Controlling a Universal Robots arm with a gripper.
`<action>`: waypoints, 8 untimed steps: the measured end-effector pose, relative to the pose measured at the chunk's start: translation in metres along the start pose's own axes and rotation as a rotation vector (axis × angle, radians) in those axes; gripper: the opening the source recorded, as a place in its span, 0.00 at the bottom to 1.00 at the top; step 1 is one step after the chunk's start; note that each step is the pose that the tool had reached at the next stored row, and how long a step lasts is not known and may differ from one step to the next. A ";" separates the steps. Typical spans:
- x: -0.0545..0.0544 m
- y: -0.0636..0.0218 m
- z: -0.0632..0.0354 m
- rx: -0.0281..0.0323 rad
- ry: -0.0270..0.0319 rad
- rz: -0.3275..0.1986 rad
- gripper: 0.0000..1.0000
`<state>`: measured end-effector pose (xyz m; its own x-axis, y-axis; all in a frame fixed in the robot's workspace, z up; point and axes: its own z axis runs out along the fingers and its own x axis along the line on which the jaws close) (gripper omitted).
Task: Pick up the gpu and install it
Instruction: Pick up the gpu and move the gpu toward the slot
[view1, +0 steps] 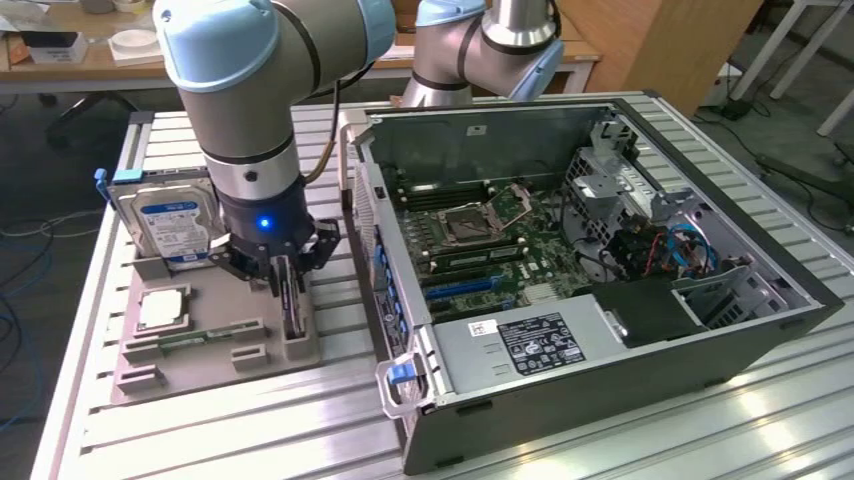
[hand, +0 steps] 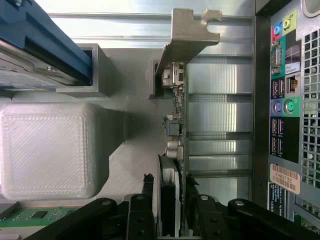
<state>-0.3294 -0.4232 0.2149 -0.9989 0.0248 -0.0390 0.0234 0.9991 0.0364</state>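
On the grey tray (view1: 200, 372), the gpu (hand: 172, 131) stands on edge between the jaws of the part-shut tool (hand: 170, 185).

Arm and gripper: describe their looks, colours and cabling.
The arm is silver-grey tubing with pale blue joint caps and a black cable alongside. The gripper is black, with a glowing blue light on its body and jointed black jaws.
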 end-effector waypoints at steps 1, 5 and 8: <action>0.000 -0.0001 0.0001 -0.0004 0.0000 -0.002 0.36; 0.000 -0.0003 -0.0001 -0.0010 0.0004 -0.009 0.36; 0.000 -0.0004 0.0000 -0.0037 0.0011 -0.011 0.36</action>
<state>-0.3289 -0.4236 0.2150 -0.9992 0.0135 -0.0383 0.0120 0.9991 0.0397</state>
